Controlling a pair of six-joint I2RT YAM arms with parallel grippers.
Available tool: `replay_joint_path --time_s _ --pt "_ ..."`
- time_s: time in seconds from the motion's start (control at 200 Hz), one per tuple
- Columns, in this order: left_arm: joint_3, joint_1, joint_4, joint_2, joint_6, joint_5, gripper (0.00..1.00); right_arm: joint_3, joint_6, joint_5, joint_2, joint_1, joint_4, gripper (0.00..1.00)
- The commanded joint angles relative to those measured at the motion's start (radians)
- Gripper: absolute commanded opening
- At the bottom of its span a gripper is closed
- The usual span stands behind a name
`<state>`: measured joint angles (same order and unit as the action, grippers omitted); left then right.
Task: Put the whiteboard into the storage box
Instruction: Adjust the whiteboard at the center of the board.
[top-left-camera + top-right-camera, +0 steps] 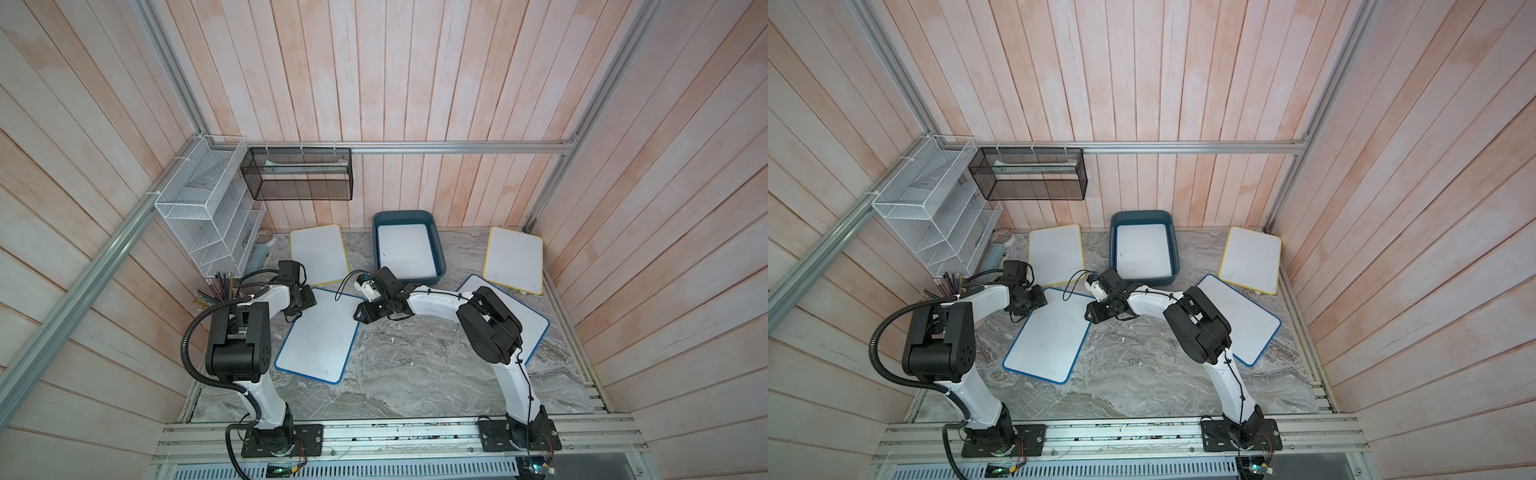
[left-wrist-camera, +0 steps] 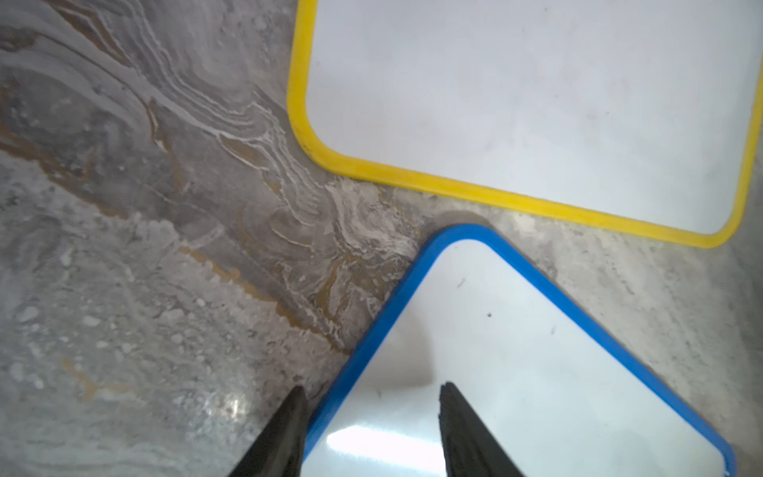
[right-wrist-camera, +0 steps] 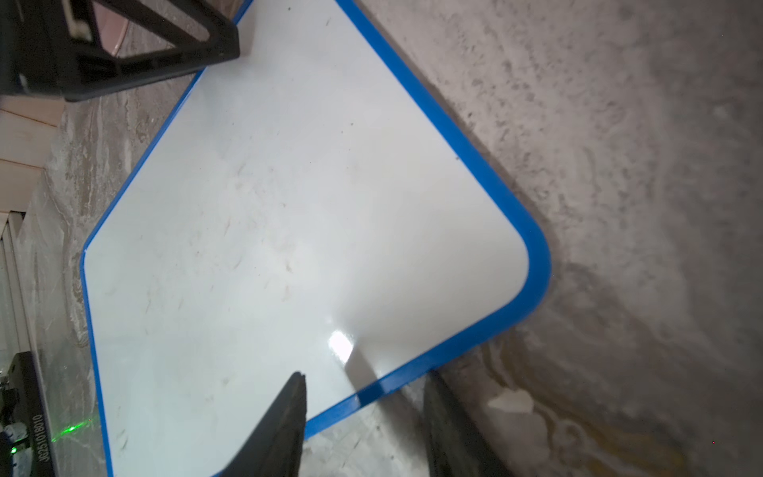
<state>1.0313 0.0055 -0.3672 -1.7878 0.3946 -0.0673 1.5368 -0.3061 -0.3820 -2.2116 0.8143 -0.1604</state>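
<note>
Step in hand: two-arm pickup of the blue-framed white rectangular whiteboard, which lies flat on the grey marbled table near the dark teal plastic storage box. Left gripper and right gripper straddle opposite edges, jaws apart — apparently no clamp yet. Next: close both, lift level.

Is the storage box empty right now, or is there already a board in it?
Not empty: a white board lies flat inside the storage box, covering most of its floor.

A robot test cell: plank walls, aluminium frame, marble-patterned tabletop.
</note>
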Motion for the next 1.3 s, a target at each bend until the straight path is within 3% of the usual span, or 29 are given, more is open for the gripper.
replay_joint_path --time_s 0.0,0.26,0.44,0.66,1.055,1.295 --pt "-0.043 -0.082 -0.108 0.01 0.057 -0.189 0.53 0.04 0.023 -0.043 -0.069 0.003 0.007 0.48" --pt "-0.11 -0.169 -0.127 0.091 0.105 -0.251 0.53 0.1 0.014 -0.05 -0.057 -0.072 -0.036 0.48" --pt "-0.154 -0.162 -0.156 0.181 0.09 -0.146 0.53 0.108 0.05 -0.029 -0.005 -0.073 -0.109 0.48" --pt "-0.238 -0.157 -0.06 0.28 0.141 -0.169 0.53 0.099 0.084 0.031 0.107 -0.078 -0.196 0.48" --pt "-0.415 -0.158 0.018 0.495 0.285 -0.145 0.53 -0.211 -0.02 -0.088 0.267 -0.15 -0.169 0.49" --pt "-0.441 -0.157 -0.011 0.439 0.28 -0.194 0.53 -0.312 -0.073 -0.13 0.273 -0.168 -0.111 0.49"
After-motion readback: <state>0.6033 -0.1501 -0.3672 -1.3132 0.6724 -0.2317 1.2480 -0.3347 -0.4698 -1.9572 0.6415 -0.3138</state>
